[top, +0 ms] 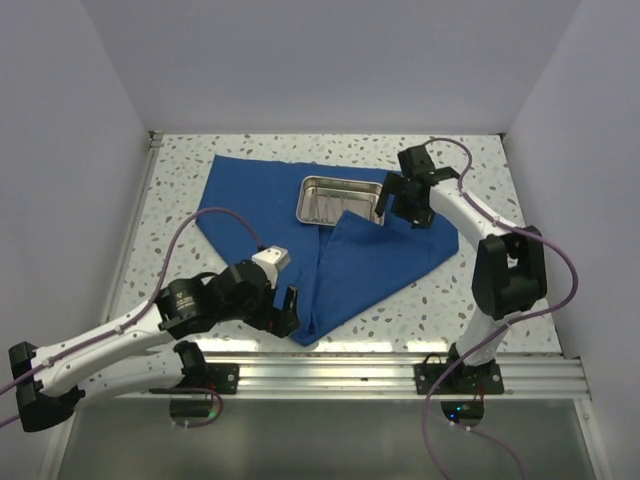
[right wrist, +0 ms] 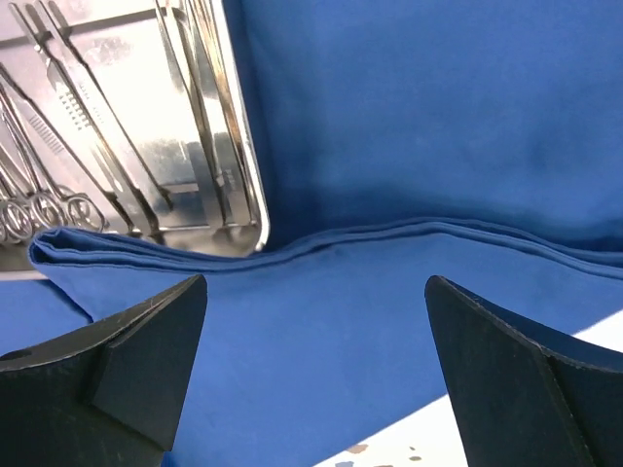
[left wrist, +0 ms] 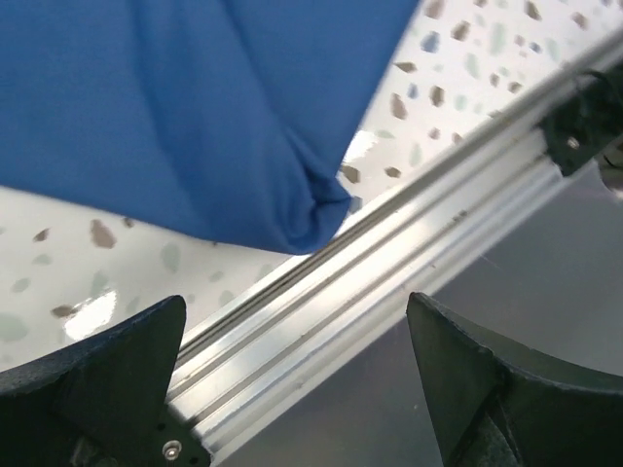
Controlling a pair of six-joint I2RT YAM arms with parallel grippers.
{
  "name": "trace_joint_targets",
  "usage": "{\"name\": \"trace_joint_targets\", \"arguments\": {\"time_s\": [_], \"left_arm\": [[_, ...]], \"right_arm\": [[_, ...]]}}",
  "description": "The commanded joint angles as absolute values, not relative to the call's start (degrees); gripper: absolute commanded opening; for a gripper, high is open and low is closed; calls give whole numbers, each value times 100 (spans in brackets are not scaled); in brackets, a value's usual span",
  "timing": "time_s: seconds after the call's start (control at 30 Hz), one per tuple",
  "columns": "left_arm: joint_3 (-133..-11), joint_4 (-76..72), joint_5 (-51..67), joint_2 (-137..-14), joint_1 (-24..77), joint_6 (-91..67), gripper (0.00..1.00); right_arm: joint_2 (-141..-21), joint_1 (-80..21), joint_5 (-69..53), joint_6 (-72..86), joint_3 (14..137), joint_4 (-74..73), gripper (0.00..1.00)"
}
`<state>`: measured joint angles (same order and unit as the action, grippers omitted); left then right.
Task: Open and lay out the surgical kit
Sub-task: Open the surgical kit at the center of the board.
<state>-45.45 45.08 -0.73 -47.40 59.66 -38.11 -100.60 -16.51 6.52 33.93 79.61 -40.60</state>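
The blue cloth (left wrist: pixel 195 107) fills the picture from 9 o'clock to 1 o'clock. Its folded corner points down at the middle and lies on the white table (left wrist: pixel 458 68) with dark specks. A shiny metal rail (left wrist: pixel 389 263) runs from 7 o'clock up to 2 o'clock, just beside that corner. The left gripper (left wrist: pixel 295 306) holds its two black fingers (left wrist: pixel 107 379) wide apart, at 7 and 5 o'clock.

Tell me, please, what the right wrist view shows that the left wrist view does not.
Only the right wrist: the steel tray holding tweezers and ring-handled forceps. Only the left wrist: a folded corner of the blue cloth near the aluminium rail. Both: blue cloth, with the right hand and left hand each open and empty.
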Motion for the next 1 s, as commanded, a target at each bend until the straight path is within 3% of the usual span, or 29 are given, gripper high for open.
{"name": "trace_joint_targets", "arguments": {"time_s": [0.0, 0.2, 0.33, 0.43, 0.67, 0.97], "left_arm": [[-5174, 4818, -1387, -5087, 5959, -4333, 100], [-6396, 4553, -2697, -6871, 5802, -3570, 100], [-6530, 3641, -1937, -7619, 4836, -2805, 100], [-6574, 3147, -1592, -7717, 4255, -2672, 100], [-6390, 2970, -1292, -7515, 4104, -2593, 100], [-6021, 3216, -1406, -6908, 4034, -2681, 100]], "right_arm": [[-10064, -1714, 151, 3595, 8314, -3613, 99], [-9739, -1986, -869, 3006, 8271, -2787, 99], [-9703, -2100, -1334, 2971, 8235, -2505, 99], [-10009, -2206, -1703, 2857, 8445, -2478, 99], [-10775, -2373, -1653, 2050, 9386, -3005, 99], [-10854, -2355, -1784, 1363, 8588, -2707, 99]]}}
